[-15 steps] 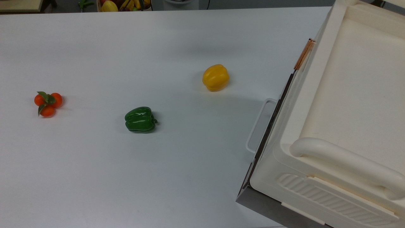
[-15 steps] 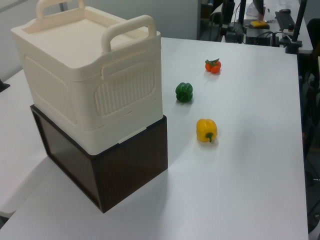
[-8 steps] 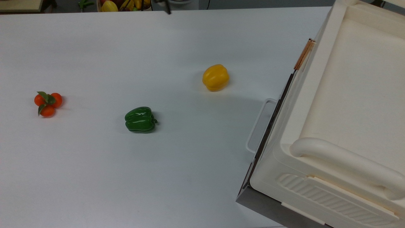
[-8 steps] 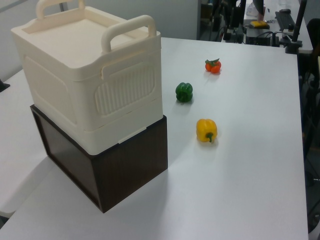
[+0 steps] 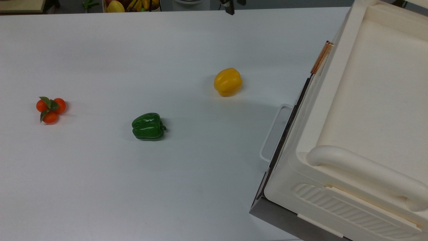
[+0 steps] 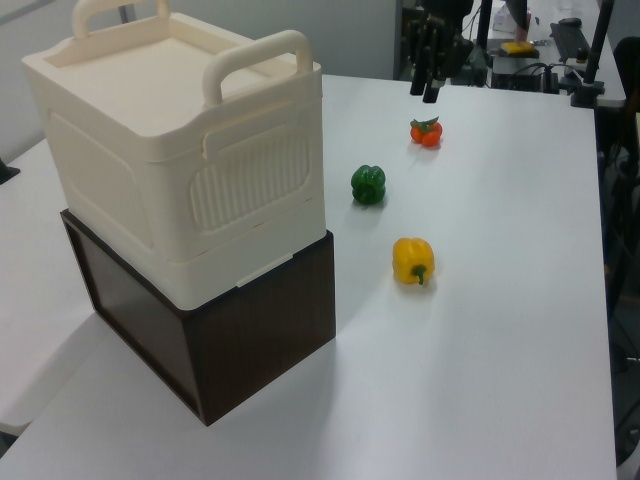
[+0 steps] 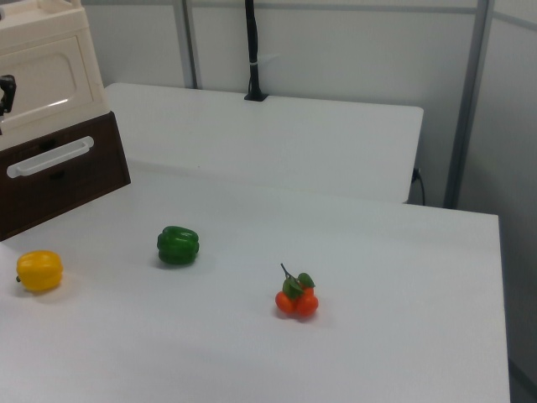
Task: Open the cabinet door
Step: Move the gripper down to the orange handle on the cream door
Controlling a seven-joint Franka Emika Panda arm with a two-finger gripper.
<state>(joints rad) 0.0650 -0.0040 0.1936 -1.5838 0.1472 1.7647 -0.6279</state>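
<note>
The cabinet [image 5: 367, 100] is a big cream box with a tray top and bar handles, standing on a dark base at the top view's right and the left view's left [image 6: 170, 150]. Its cabinet door [image 7: 46, 75] is a cream recessed panel lying flush, at the right view's top left. The copper strip handle [image 5: 321, 57] runs along the door's far end in the top view. My gripper [image 5: 235, 5] hangs open at the top view's upper edge, well apart from the cabinet. In the left view my gripper [image 6: 424, 92] points down above the tomatoes.
A yellow pepper [image 5: 227, 81], a green pepper [image 5: 148, 126] and a tomato cluster [image 5: 50, 109] lie on the white table [image 5: 100, 184]. Below the door sits a dark panel with a white loop handle [image 7: 50, 157].
My gripper has come into view and moved toward the top view's right along the table's far edge. The cabinet, door and vegetables have not moved.
</note>
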